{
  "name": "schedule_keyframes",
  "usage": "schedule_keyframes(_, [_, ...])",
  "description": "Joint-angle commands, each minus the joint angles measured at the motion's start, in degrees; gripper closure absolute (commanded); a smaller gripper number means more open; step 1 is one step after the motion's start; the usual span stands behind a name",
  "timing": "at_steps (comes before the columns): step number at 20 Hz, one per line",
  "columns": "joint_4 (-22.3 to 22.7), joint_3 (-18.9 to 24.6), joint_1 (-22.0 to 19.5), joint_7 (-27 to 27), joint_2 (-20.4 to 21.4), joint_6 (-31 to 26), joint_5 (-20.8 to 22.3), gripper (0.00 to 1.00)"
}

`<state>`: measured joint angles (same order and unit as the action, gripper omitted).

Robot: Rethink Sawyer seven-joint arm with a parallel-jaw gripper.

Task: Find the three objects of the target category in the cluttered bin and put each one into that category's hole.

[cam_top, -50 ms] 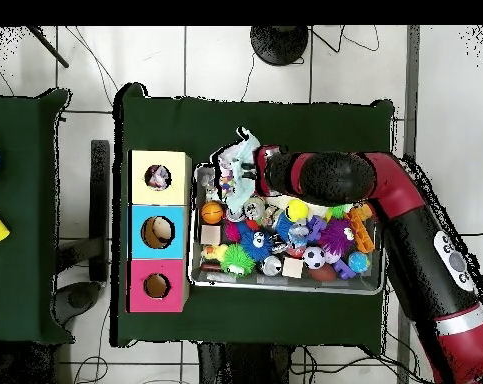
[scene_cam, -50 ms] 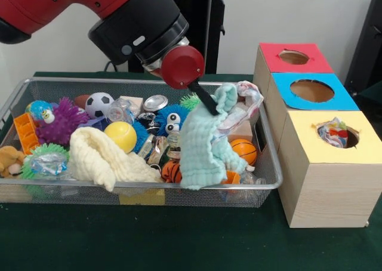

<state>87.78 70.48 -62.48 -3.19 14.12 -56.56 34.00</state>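
My tool [scene_cam, -50 ms: 210, 105] pinches the green cloth [scene_cam, -50 ms: 206, 141], which hangs over the bin's [scene_cam, -50 ms: 270, 184] right end. I think I should lift it higher, clear the rim, then move over the yellow box hole [scene_cam, -50 ms: 338, 135] before letting go.

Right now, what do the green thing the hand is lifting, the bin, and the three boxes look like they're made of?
Green cloth: soft woven fabric, matte, crinkled; it drapes and folds as it hangs from the hand.
Bin: metal wire mesh, silvery; contents show through its walls.
Boxes: pale unfinished wood, likely plywood; faint grain, with matte coloured tops, paint or paper.
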Motion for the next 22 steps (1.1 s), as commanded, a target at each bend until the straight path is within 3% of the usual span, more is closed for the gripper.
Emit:
schedule_keyframes(1, [-1.1,-5.87,0.12,-7.87,0.22,-5.44,1.63,1.0])
schedule_keyframes(7, [-1.21,-5.44,-0.4,-16.45,-1.51,-6.92,3.57,1.0])
schedule_keyframes(13, [-1.21,-5.37,-0.4,-10.22,-3.36,-7.55,-0.75,1.0])
schedule_keyframes(17, [-2.01,-5.17,-0.5,-12.92,-4.92,-10.87,-2.32,1.0])
schedule_keyframes(22, [-4.2,-5.95,0.08,-13.98,-6.4,-21.72,-6.44,1.0])
